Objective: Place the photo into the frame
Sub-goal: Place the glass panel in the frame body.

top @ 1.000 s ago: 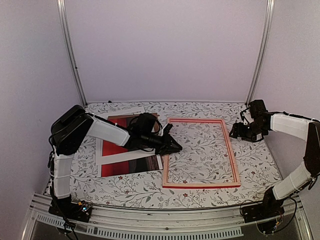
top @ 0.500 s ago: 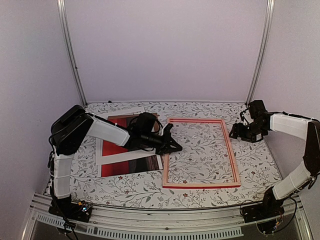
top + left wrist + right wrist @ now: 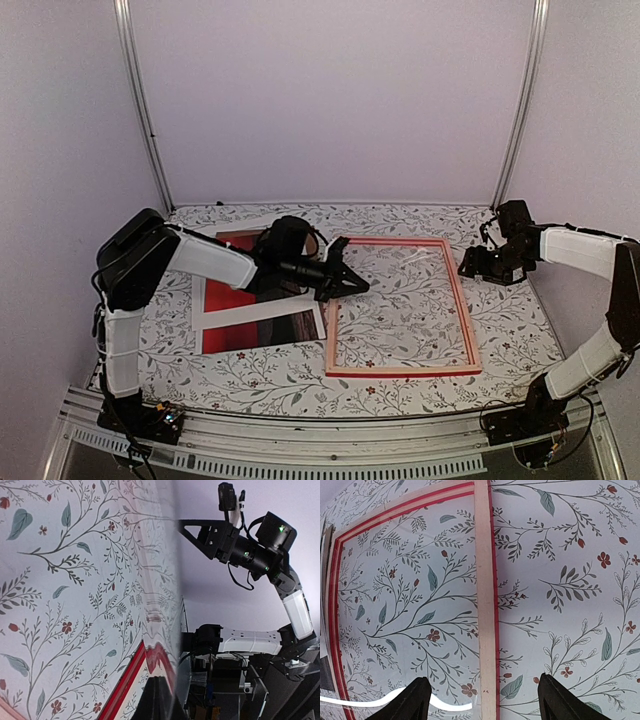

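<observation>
The frame (image 3: 400,370) lies flat at the middle right of the table, pale side up with red edges. The photo (image 3: 228,300), red and dark brown, lies left of the frame, with a white mat strip (image 3: 255,313) across it. My left gripper (image 3: 355,285) is at the frame's left rail, shut on the edge of a clear pane (image 3: 425,252) that is tilted up out of the frame. In the left wrist view the gripper (image 3: 159,700) pinches the pane (image 3: 160,605). My right gripper (image 3: 470,268) is open; in its wrist view it (image 3: 483,680) straddles the frame's right rail (image 3: 485,580).
A brown board (image 3: 262,236) and white sheets (image 3: 205,300) lie under and behind the photo at the left. The flowered tablecloth (image 3: 280,375) covers the table. Metal posts (image 3: 140,110) stand at the back corners, and white walls close the space.
My left gripper has risen a little at the frame's left rail, tilting the clear pane's left edge upward. The right arm has not moved.
</observation>
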Motion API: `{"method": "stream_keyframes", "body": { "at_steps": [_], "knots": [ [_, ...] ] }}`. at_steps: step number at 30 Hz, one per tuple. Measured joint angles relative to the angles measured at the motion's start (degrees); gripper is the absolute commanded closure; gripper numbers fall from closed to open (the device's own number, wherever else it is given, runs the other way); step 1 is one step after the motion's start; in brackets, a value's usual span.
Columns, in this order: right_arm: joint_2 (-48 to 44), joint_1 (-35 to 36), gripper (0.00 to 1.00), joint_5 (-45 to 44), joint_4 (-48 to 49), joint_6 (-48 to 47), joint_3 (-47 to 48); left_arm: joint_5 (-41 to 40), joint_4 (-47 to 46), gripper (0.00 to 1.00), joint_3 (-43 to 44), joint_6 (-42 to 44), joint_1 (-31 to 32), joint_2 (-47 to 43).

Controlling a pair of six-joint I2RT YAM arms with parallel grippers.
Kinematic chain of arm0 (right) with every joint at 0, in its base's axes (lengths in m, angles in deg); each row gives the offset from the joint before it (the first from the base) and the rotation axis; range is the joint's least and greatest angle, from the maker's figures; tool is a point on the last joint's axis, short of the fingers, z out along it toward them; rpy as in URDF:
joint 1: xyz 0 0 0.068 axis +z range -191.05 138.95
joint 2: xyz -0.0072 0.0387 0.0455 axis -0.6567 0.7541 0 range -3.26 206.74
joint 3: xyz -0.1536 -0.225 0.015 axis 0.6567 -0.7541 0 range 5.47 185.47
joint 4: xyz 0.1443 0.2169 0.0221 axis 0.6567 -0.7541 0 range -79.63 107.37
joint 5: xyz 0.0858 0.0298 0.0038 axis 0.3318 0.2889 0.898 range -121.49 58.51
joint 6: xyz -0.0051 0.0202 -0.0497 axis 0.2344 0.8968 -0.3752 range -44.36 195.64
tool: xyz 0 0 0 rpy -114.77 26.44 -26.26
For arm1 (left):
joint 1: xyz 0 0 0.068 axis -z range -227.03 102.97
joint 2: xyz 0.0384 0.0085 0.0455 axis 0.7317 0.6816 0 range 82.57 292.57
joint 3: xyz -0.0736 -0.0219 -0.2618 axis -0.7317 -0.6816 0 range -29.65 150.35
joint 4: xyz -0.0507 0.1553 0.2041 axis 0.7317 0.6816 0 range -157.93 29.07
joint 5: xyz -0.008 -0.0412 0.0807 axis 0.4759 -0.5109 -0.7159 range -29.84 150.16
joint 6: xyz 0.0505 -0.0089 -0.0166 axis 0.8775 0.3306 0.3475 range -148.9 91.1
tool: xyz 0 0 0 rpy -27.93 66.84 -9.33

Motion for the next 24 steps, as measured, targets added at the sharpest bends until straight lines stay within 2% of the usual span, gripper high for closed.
{"method": "stream_keyframes", "body": {
  "at_steps": [14, 24],
  "knots": [
    [0.0, 0.1, 0.23, -0.1, -0.2, 0.0, 0.0, 2.7, -1.5, 1.00, 1.2, -1.6, -0.1, -0.3],
    [-2.1, 0.1, 0.22, -4.2, -3.3, 0.3, 1.4, 4.4, -4.3, 1.00, 3.5, -4.9, -0.1, -1.1]
  ]
}}
